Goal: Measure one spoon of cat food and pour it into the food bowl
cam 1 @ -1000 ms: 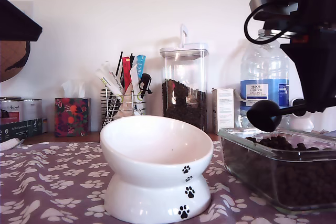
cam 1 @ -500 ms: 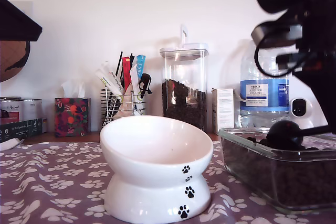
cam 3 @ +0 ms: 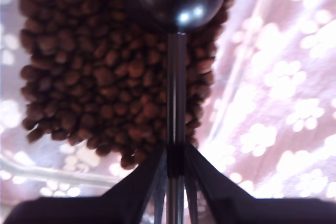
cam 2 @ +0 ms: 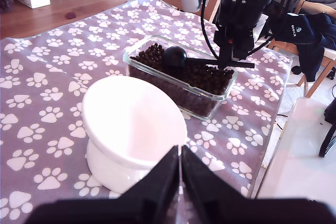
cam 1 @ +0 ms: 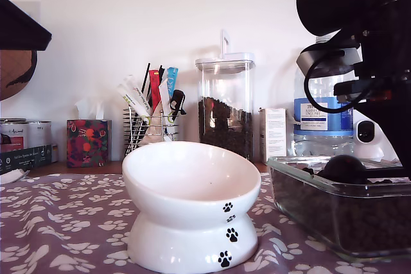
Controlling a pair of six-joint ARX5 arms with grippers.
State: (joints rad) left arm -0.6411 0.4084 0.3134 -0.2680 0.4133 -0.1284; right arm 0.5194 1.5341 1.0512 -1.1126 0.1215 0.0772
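Food bowl mouth unobstructed; canister, wire rack crowd behind.

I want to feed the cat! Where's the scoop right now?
The scoop is at the exterior view's right, down on the cat food in the glass dish, beside the white bowl.

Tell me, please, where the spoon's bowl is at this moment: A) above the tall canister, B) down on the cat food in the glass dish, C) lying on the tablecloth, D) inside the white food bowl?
B: the spoon, held by my second gripper, has its domed bowl on the cat food inside the glass dish.
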